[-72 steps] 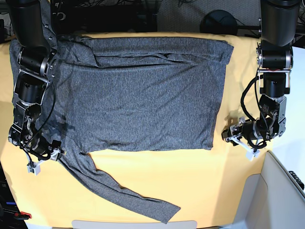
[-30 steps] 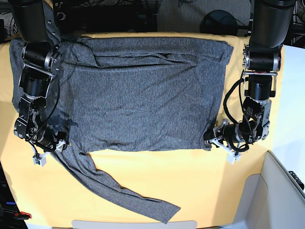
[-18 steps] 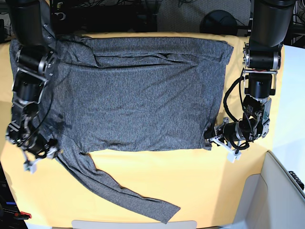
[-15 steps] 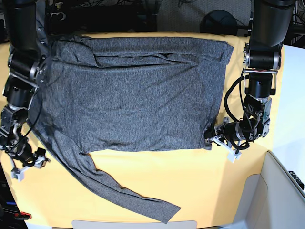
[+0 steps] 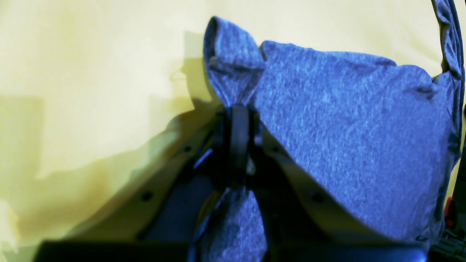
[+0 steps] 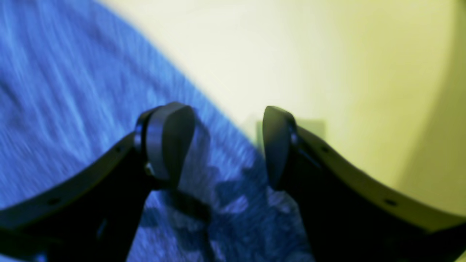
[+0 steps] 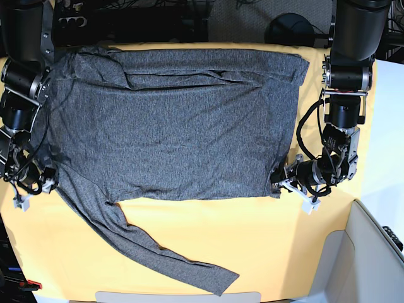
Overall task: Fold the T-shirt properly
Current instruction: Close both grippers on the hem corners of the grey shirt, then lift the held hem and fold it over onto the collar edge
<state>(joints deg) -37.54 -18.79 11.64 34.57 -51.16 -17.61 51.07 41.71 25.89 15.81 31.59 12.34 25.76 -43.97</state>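
The T-shirt (image 7: 183,126) lies spread flat across a yellow counter (image 7: 265,246), one long sleeve trailing toward the near edge. At its lower hem corner, the left gripper (image 5: 236,120) is clamped tight on a pinched peak of grey fabric. The right gripper (image 6: 225,145) hangs at the shirt's opposite side edge, jaws parted and holding nothing. Bare counter lies along the near side.

No text, label, brand, number or sign can be read anywhere here.
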